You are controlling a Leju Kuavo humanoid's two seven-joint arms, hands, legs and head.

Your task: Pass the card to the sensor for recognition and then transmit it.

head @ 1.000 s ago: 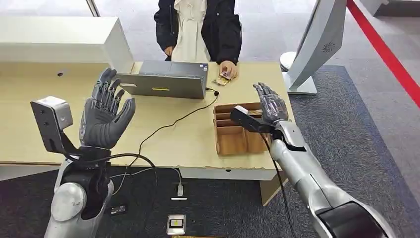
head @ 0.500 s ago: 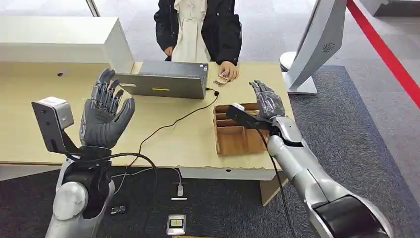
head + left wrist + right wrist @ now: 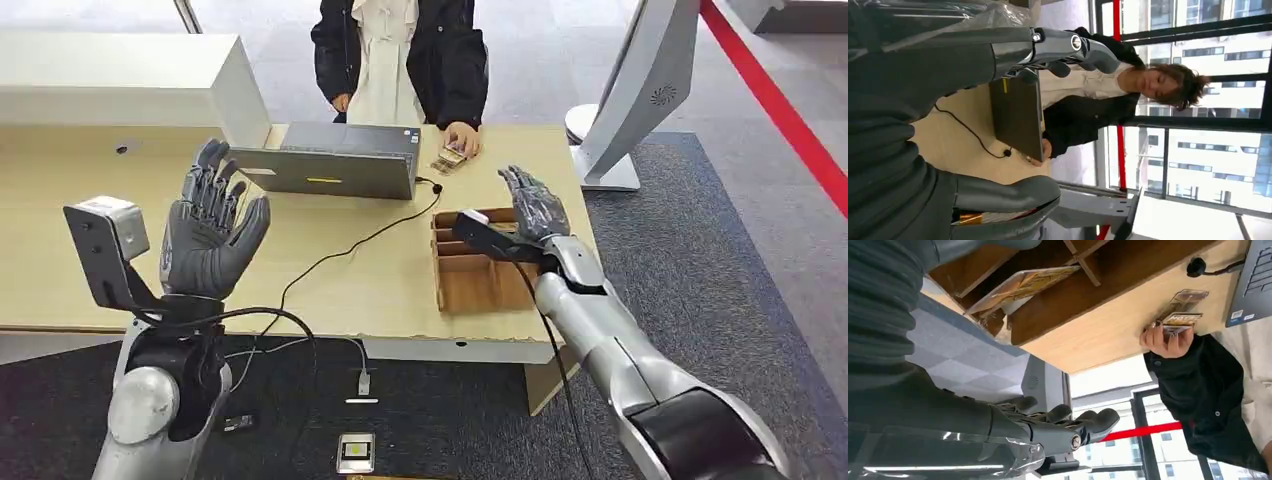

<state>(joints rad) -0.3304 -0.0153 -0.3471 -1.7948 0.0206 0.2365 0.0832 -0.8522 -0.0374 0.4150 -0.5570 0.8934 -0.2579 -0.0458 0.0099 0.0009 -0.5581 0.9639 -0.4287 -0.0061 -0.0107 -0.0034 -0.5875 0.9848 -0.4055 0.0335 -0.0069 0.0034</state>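
Observation:
A person across the table presses several cards (image 3: pixel 449 159) to the tabletop with one hand; the same cards (image 3: pixel 1179 314) appear in the right wrist view. My right hand (image 3: pixel 533 205) hovers open, fingers spread, over the far end of a wooden divided tray (image 3: pixel 470 285), short of those cards. One card (image 3: pixel 1020 284) lies in the tray. A small black puck (image 3: pixel 436 187) on a cable sits between the tray and a grey laptop (image 3: pixel 335 160). My left hand (image 3: pixel 210 232) is raised open over the table's left part, holding nothing.
A white box (image 3: pixel 120 80) stands at the back left of the wooden table (image 3: pixel 60 190). A grey screen stand (image 3: pixel 630 100) rises at the right end. The black cable (image 3: pixel 320 265) runs across the table and over its near edge.
My right hand has crept forward and a little left over the tray, toward the person's cards. The left hand has barely moved.

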